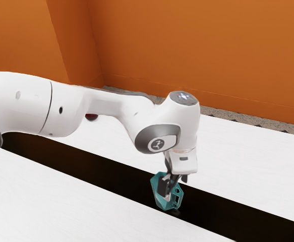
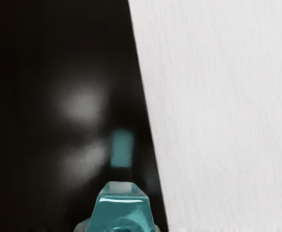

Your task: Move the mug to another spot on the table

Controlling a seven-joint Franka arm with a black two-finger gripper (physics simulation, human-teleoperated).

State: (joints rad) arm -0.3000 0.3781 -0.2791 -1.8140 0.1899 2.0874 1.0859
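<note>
A teal angular mug (image 1: pixel 168 195) hangs tilted just over the glossy black strip (image 1: pixel 91 164) that crosses the white table (image 1: pixel 247 161). My gripper (image 1: pixel 169 185) comes down from above and is shut on the mug, its black fingers pinching the mug's wall near the rim. In the wrist view the mug (image 2: pixel 124 209) sits blurred right under my hand, over the black strip (image 2: pixel 44 121) close to its border with the white tabletop (image 2: pixel 223 111). A faint teal reflection of the mug lies on the black surface.
A small red object (image 1: pixel 91 117) peeks out behind the arm at the table's far side. Orange walls (image 1: pixel 197 45) close off the back. White tabletop stretches on both sides of the black strip.
</note>
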